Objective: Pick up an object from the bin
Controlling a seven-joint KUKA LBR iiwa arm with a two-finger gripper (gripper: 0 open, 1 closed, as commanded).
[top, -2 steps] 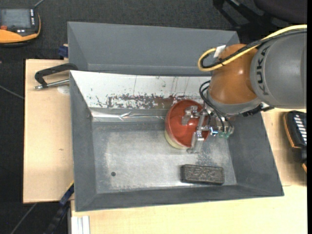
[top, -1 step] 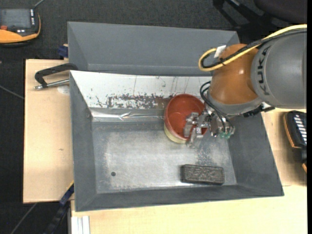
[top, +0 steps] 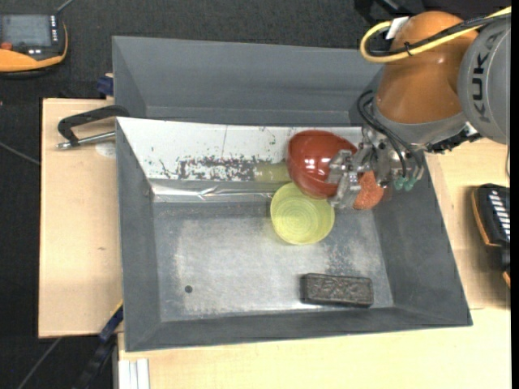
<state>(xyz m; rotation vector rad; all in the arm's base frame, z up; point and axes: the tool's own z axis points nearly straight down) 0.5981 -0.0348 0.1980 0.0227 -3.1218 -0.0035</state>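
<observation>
I see the grey bin [top: 227,258] with a glossy red bowl [top: 312,160] at its far-right corner. The gripper [top: 350,181] is at the bowl's right side; I cannot tell the claw's state. A yellow ribbed cup [top: 302,213] touches the bowl, and a dark block [top: 336,289] lies near the front edge.

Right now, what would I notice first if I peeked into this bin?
Probably the shiny red round thing at the back right, beside the orange-covered arm. Next, the yellow-green round cup just in front of it, then the dark block lying alone near the front wall.
</observation>
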